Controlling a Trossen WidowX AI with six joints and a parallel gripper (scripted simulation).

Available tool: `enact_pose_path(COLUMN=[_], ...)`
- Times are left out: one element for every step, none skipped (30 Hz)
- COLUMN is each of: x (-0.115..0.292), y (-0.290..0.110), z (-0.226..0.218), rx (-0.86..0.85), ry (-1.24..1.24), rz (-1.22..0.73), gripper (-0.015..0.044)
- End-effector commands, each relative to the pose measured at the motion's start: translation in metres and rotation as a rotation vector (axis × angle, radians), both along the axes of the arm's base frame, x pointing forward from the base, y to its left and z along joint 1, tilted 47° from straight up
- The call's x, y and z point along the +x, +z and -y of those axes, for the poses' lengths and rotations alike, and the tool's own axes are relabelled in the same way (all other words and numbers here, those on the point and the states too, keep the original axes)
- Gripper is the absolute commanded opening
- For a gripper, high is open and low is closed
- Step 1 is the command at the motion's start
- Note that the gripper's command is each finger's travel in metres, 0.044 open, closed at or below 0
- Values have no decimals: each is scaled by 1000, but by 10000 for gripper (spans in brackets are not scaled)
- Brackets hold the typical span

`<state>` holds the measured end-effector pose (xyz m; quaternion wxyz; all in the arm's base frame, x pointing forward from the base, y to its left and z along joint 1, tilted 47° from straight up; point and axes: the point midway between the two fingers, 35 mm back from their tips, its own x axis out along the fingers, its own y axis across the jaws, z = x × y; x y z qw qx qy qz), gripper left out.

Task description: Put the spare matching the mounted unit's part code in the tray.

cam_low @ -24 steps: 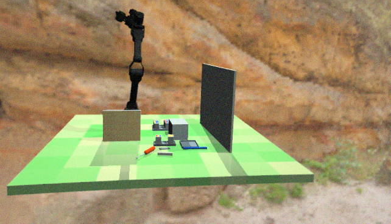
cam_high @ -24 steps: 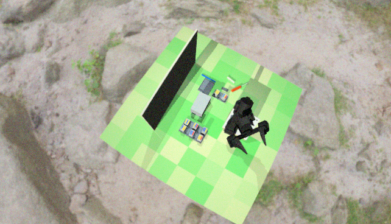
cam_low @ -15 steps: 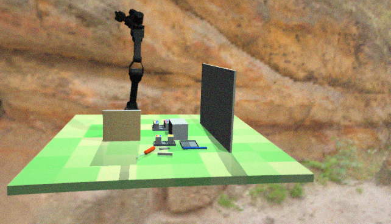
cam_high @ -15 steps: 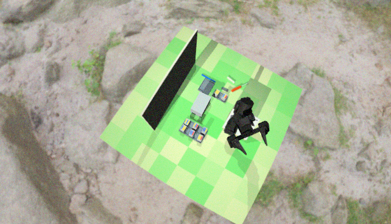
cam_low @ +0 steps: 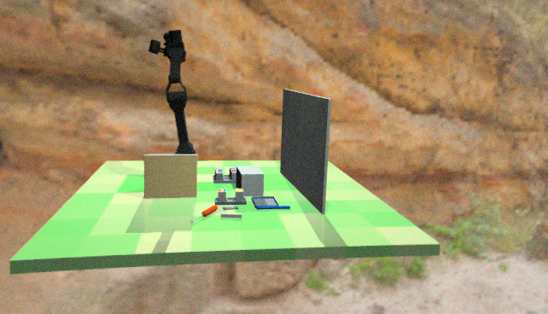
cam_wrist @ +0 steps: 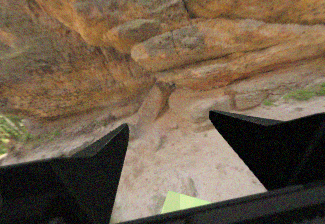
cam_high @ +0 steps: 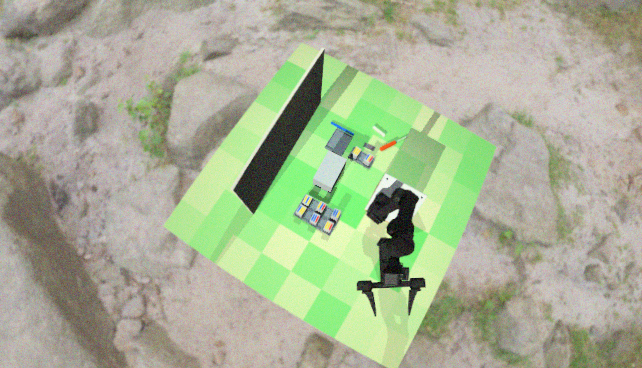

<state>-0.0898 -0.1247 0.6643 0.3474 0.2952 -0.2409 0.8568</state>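
Top view, left to right: dark panel [cam_high: 285,136], spares rack [cam_high: 318,214] with grey mounted unit [cam_high: 330,171] and tray [cam_high: 340,141] beyond, then arm [cam_high: 397,231]. Risk — the code on the unit's back is unreadable from here, so a wrong spare may be chosen; colours look alike. Gripper [cam_high: 391,300] — jaws spread wide, holding nothing, touching nothing, raised well apart from the spares.

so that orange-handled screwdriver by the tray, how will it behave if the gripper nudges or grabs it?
The screwdriver lies flat on the green board, with a rounded-looking handle and thin shaft, so a side nudge would probably roll or pivot it. It looks rigid, not floppy, and likely light. The handle seems the fatter, safer grab; the thin shaft may slip. The gripper is open and far off.
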Motion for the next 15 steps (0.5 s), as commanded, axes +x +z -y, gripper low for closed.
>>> enact_pose_path(x=[-6,-5,-4,-1,2,6,11,16,23,30,38,46,55,65,75], y=[2,1,1,-1,-2,-4,-7,-9,-12,-16,-20,-24,-28,-33,-38], z=[-68,-85,-102,-118,-135,-151,-166,-182,-197,-211,-225,-238,-251,-263,-275], rx=[-116,-144,-172,-199,-228,-256,-285,-314,-343,-373,-403,-433,-463,-494,-525], ry=[-128,-162,-201,-239,-278,-316,-353,-391,-428,-465,-501,-537,-572,-607,-641], rz=[29,35,36,38,39,40,40,40,40,39,38,36,34,31,28], gripper=[440,440,440,440,440,440,440,440,440,440,440,440,440,440,440])
